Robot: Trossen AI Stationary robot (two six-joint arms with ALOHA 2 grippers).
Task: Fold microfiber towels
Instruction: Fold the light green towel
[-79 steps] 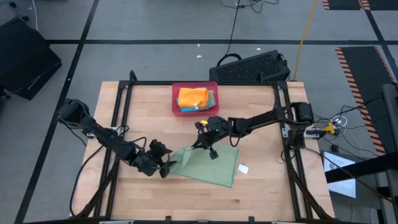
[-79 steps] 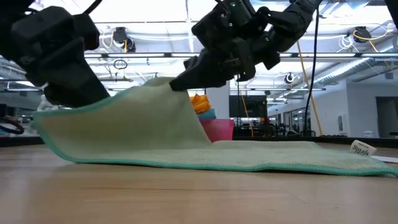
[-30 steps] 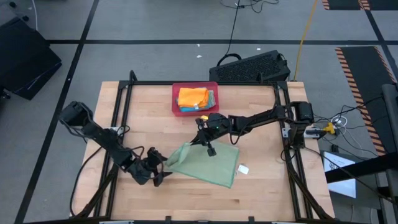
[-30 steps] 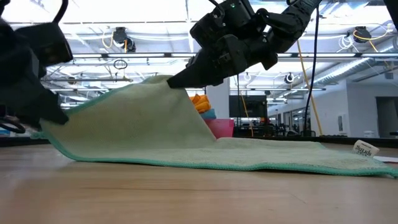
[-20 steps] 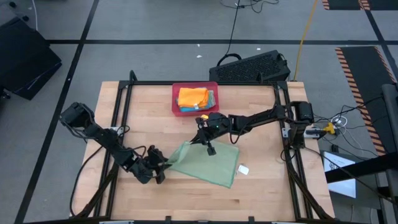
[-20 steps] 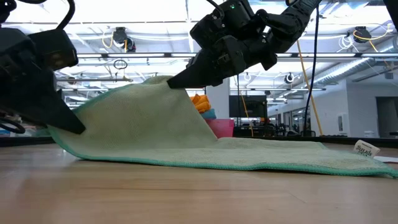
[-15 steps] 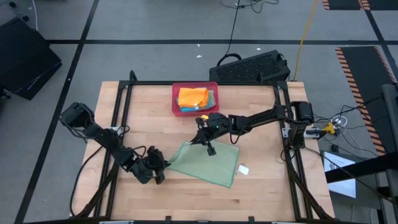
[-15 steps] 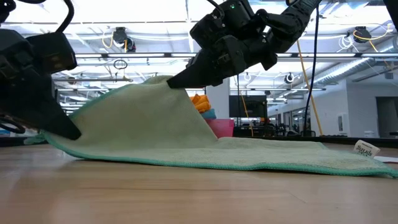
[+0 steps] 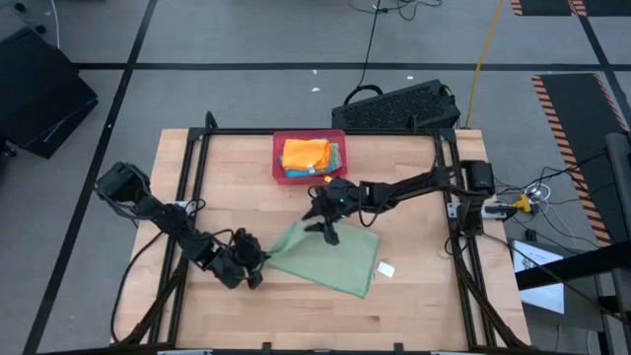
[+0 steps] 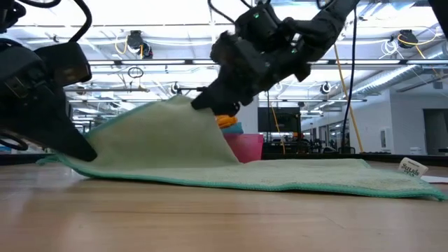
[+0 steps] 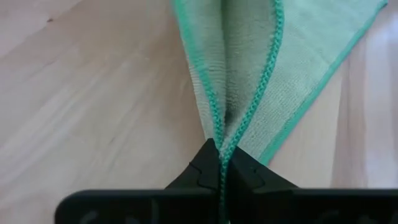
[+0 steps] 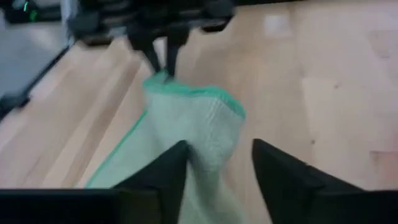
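While the light green towel [image 9: 330, 255] lies limp at lower centre, your left gripper [image 9: 254, 264] pinches its left corner shut. Your right gripper [image 9: 325, 226], fingers spread, hovers over the far edge. Soft and floppy, so take it by the hemmed corners.

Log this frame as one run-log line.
left gripper: shut on green towel corner | right gripper: open above towel's raised fold | tray: holds folded towels

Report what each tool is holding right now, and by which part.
Left tool pinches the green towel by its stitched corner edge. Right tool is open, holding nothing.
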